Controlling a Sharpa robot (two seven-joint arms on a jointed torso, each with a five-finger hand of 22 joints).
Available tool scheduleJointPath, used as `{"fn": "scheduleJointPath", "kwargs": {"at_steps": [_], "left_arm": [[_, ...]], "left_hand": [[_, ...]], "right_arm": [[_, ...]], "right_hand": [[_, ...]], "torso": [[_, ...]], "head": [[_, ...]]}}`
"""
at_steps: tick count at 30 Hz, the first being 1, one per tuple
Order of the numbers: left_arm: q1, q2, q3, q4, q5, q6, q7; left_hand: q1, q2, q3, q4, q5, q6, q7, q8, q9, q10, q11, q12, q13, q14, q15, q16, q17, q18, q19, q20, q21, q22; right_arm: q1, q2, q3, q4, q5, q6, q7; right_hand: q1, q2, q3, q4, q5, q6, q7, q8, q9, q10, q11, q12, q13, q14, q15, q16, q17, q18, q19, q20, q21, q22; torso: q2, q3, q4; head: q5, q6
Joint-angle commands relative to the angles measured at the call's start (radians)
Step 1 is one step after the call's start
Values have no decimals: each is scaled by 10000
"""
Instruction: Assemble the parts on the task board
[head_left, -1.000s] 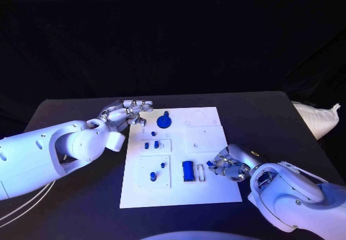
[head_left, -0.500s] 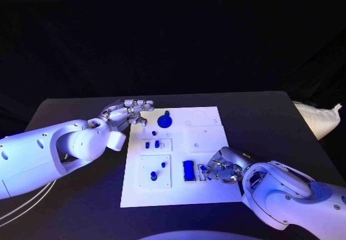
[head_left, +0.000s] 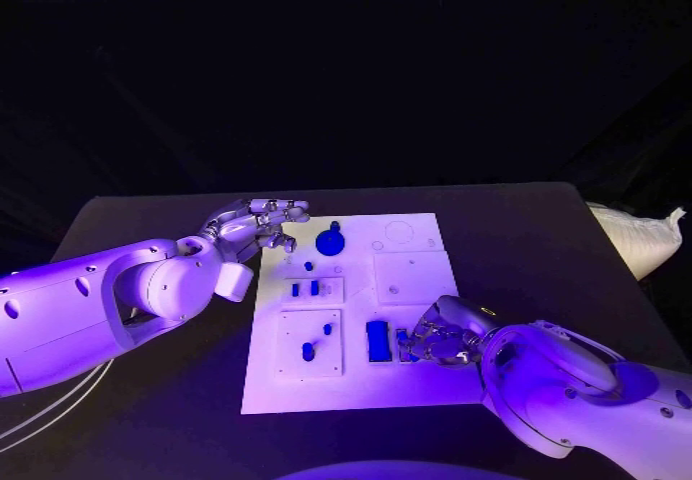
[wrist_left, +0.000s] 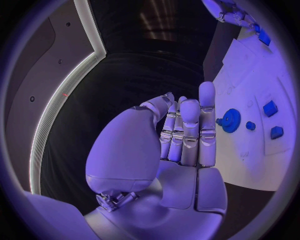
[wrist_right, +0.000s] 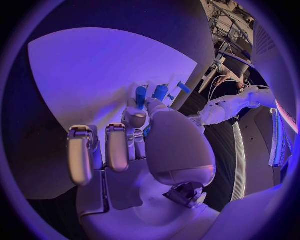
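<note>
The white task board (head_left: 411, 385) lies in the middle of the black desk (head_left: 534, 230). The right hand (head_left: 433, 340) is held over the board's right part, fingers curled down just beside the upright blue block (head_left: 378, 341); whether it grips a small part there I cannot tell. The left hand (head_left: 257, 225) hovers at the board's far left corner, fingers together and straight, holding nothing, with the blue gear (head_left: 330, 241) near its fingertips.
</note>
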Motion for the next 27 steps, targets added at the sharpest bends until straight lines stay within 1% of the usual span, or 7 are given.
{"fn": "scheduleJointPath", "kwargs": {"at_steps": [1,11,17,18,20,22,27], "left_arm": [[-2,14,5,39,-51,242,-4],[-1,20,5,49,-125,284,-45],[-1,20,5,51,-141,296,-53],[-1,20,5,51,-142,297,-53],[-1,21,5,48,-144,301,-55],[-1,22,5,43,-144,303,-58],[-1,23,5,36,-145,311,-58]], "left_hand": [[-55,71,-40,4,3,-83,-5,66,-17,-51,-1,41,-15,-95,-9,-68,-11,96,-48,-5,-45,-11],[-51,86,-46,-12,8,-90,-7,70,-17,-67,-2,55,-18,-103,-8,-64,-20,96,-47,-3,-53,-14],[-51,86,-46,-12,8,-90,-7,70,-17,-67,-2,55,-18,-103,-8,-64,-20,96,-47,-3,-53,-14],[-51,86,-46,-12,8,-90,-7,70,-17,-67,-2,55,-18,-103,-8,-64,-20,96,-47,-3,-53,-14],[-51,86,-46,-12,8,-90,-7,70,-17,-67,-2,55,-18,-103,-8,-64,-20,96,-47,-3,-53,-14],[-51,86,-46,-12,8,-90,-7,70,-17,-67,-2,55,-18,-103,-8,-64,-20,96,-47,-3,-53,-14],[-51,86,-46,-12,8,-90,-7,70,-17,-67,-2,55,-18,-103,-8,-64,-20,96,-47,-3,-53,-14]], "right_arm": [[-11,49,-5,-7,-256,482,-231],[-8,104,-5,-8,-359,686,-295],[-7,110,-5,-11,-445,659,-301],[-6,110,-5,-10,-464,652,-300],[-6,111,-5,-6,-498,629,-287],[-6,108,-5,2,-525,615,-273],[-6,93,-5,47,-606,532,-218]], "right_hand": [[-151,35,-111,2,91,126,-15,66,31,108,-30,190,124,581,-85,91,73,-147,434,-89,81,1930],[-367,162,-315,10,102,254,-75,125,105,242,-81,538,359,612,-125,197,251,-168,493,-124,140,1998],[-748,310,-571,23,42,289,-88,129,150,281,-92,599,430,616,-137,224,295,-173,506,-144,152,2014],[-829,330,-631,23,-19,293,-91,128,157,286,-94,606,441,617,-138,229,304,-173,506,-146,153,2015],[-1180,418,-896,25,-526,312,-106,130,191,303,-102,630,483,616,-145,238,321,-176,515,-151,161,2027],[-1473,500,-1088,31,-848,332,-116,138,216,321,-105,667,522,621,-149,260,358,-181,527,-155,173,2041],[-2036,684,-1540,38,-1341,389,-140,168,290,380,-127,787,636,649,-166,356,525,-197,571,-168,217,2094]], "torso": [[-2,6,-7],[-1,4,-1],[-4,2,-3],[-4,2,-3],[-9,3,-7],[-14,5,-6],[-7,10,-10]], "head": [[-4,-12],[8,-24],[5,-21],[5,-21],[-1,-24],[-4,-20],[-1,-11]]}}
